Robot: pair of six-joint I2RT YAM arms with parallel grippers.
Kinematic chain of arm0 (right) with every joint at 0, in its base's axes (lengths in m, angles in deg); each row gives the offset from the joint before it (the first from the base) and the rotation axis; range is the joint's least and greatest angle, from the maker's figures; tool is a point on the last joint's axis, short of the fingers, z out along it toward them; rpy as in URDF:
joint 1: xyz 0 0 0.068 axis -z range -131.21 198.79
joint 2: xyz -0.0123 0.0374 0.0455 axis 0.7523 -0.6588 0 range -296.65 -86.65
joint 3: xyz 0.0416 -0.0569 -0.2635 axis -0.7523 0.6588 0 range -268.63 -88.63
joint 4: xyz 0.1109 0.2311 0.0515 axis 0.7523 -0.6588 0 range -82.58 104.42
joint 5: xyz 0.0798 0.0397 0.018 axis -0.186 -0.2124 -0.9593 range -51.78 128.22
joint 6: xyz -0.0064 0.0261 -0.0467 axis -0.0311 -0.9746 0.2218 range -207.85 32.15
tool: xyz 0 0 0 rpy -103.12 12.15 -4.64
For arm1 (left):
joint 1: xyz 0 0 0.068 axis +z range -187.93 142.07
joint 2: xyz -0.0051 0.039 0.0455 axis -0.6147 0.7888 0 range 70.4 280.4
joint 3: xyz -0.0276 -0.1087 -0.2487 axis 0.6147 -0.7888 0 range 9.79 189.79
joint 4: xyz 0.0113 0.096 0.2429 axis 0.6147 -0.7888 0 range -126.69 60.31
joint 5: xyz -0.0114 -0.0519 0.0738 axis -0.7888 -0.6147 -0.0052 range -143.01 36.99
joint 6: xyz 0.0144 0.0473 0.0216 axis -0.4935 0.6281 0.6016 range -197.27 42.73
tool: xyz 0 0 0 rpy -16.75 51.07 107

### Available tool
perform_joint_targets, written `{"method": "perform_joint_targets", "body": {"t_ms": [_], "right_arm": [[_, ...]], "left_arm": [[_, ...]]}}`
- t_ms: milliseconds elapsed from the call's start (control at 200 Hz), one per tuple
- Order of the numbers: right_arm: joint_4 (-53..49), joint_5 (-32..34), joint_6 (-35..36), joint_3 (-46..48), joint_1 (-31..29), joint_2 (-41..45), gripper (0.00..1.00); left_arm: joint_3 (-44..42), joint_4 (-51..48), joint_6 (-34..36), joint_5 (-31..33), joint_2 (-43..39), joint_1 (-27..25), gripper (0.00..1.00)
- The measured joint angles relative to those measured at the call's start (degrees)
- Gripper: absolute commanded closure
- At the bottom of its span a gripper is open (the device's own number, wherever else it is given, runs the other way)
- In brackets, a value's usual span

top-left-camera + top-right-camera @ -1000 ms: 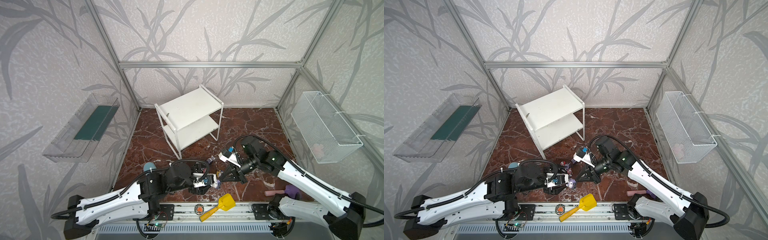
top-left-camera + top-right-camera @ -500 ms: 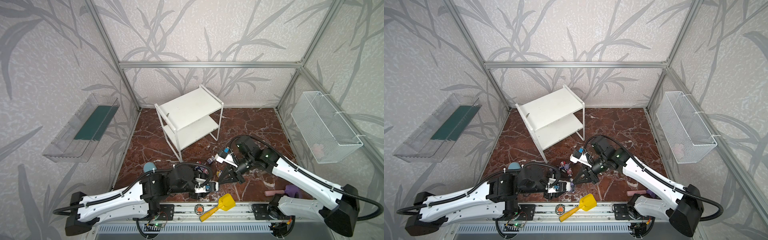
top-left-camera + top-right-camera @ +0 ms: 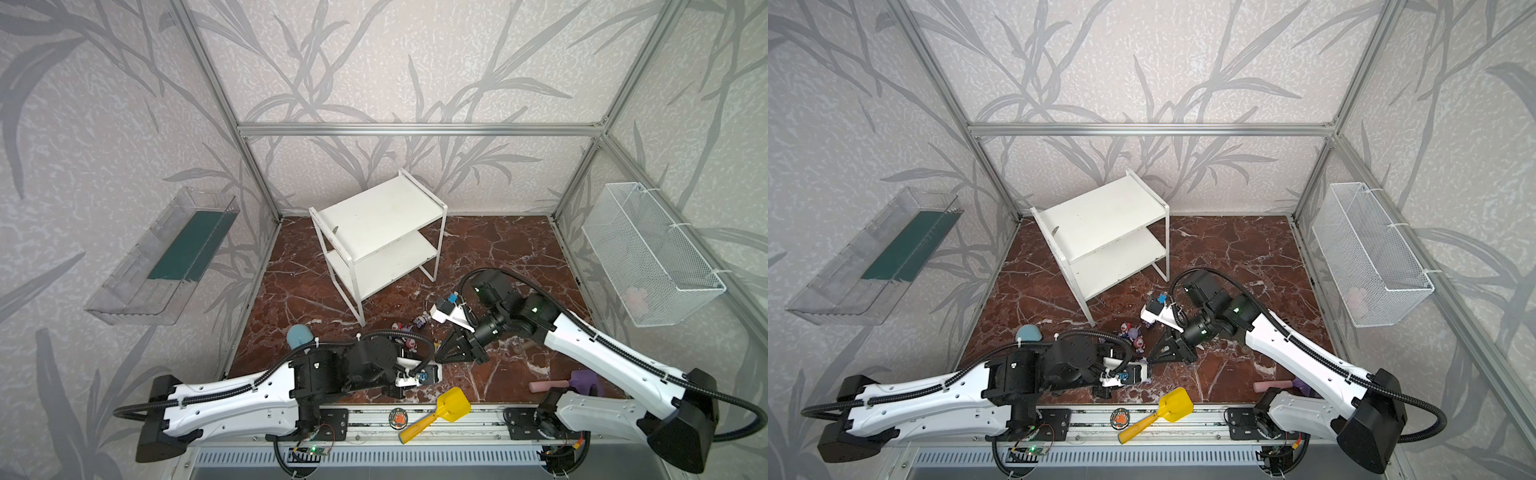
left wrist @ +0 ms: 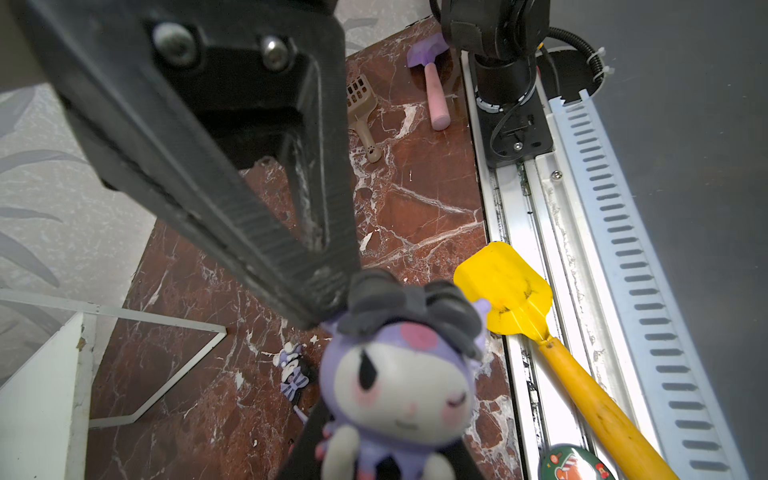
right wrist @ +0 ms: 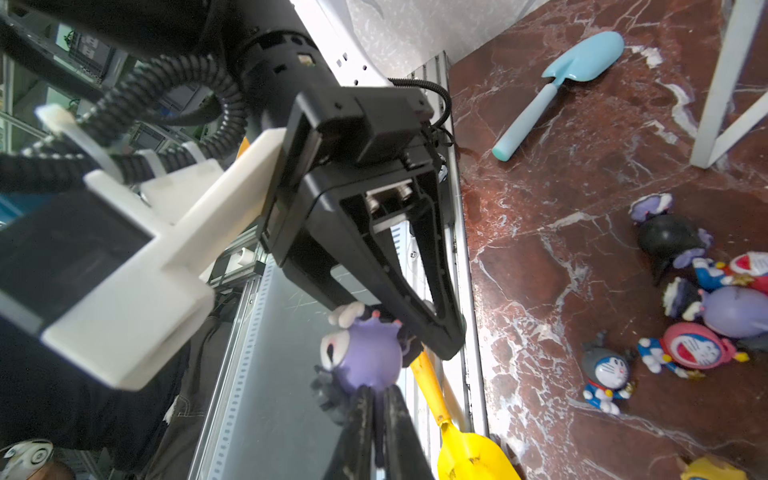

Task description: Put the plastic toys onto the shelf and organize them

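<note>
One purple cartoon figurine (image 4: 399, 386) sits clamped in the left gripper (image 4: 380, 457), above the bench (image 4: 415, 199) front (near the yellow scoop (image 4: 505, 291)). The right gripper (image 5: 376, 419) touches its head; whether it pinches is unclear.

Left gripper (image 5: 411, 328) jaws clamped; right gripper (image 5: 377, 392) jaws nearly together, tips meeting.

Evenly bright, with soft shadows; both top views bow at their edges; the purple figurine (image 4: 399, 386) is blurred in the left wrist view.
</note>
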Motion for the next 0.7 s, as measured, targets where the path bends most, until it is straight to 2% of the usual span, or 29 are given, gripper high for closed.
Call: {"method": "perform_joint_targets", "body": {"t_ms": [140, 245, 375, 485, 700], "right_arm": [[1.6, 2.58, -0.57, -0.02, 0.44, 0.07, 0.56], [2.49, 4.02, -3.19, -0.02, 1.86, 0.7, 0.44], [4.37, 7.65, -9.51, 0.04, 5.7, 3.96, 0.39], [5.35, 13.73, -15.15, 0.07, 7.58, 7.37, 0.34], [6.84, 24.41, -25.79, 0.9, 7.39, 10.6, 0.33]], "left_arm": [[-1.88, 4.96, -0.37, 4.02, 1.73, -1.97, 0.97], [-4.07, 12.87, -1.07, 11.13, 3.69, -2.73, 0.97], [-8.94, 25.55, -1.07, 20.04, 5.18, -3.43, 0.99], [-12.79, 36.68, 0.35, 26.25, 8.09, -4.39, 1.0], [-18.6, 65.2, 7.37, 36.0, 20.96, -5.79, 1.0]]}}
